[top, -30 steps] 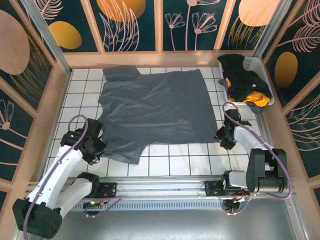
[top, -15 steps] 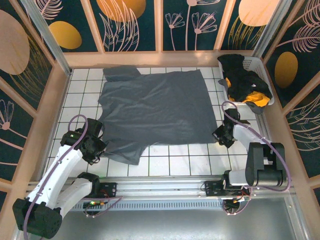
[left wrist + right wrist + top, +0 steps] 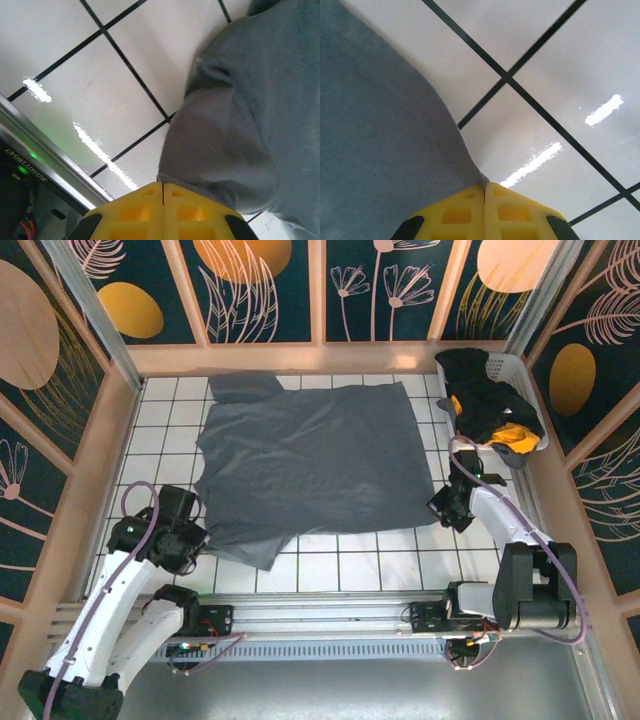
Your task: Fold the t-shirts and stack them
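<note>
A: Where is the grey t-shirt against each hand?
B: It lies spread flat on the white-tiled desk, between them. The left hand, fingers pressed together, pinches its near left edge. The right hand, likewise closed, pinches its near right corner.
A: And the others?
B: The black and orange-yellow t-shirts are heaped in the basket at the far right.

Slate-grey cloth t-shirt looks matt; white tiled table beside the yellow plastic left pincer is super glossy.
</note>
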